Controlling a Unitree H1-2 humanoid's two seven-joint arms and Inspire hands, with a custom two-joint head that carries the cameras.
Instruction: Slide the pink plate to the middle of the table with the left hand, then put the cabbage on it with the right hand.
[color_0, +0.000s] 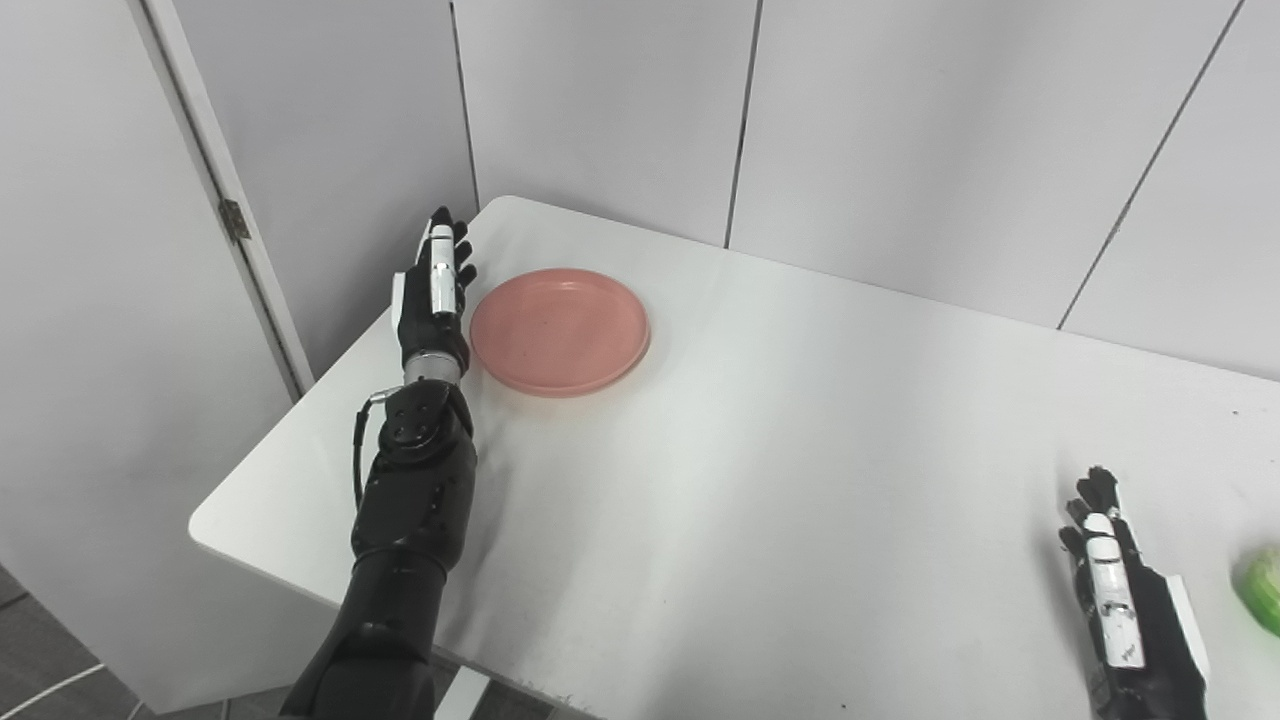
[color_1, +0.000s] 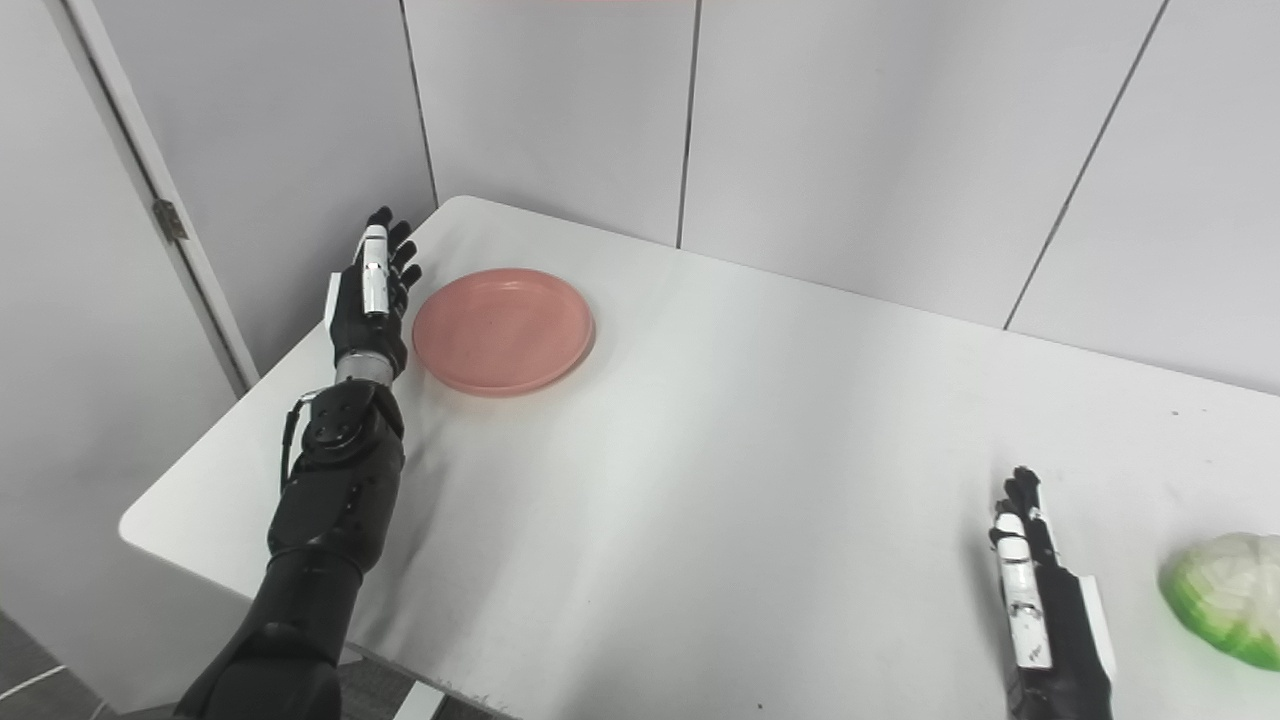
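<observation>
On the white desk (color_0: 760, 450) the pink plate (color_0: 560, 330) lies near the far left corner, the left hand (color_0: 435, 295) flat, fingers apart, empty, just beside its left rim, so a glancing push may spin it or ride over the rim, while the empty, straight-fingered right hand (color_1: 1045, 610) waits at the near right edge beside the cabbage (color_1: 1225, 598).

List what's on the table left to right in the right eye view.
left hand → pink plate → right hand → cabbage, partly cut off at the right edge.
</observation>
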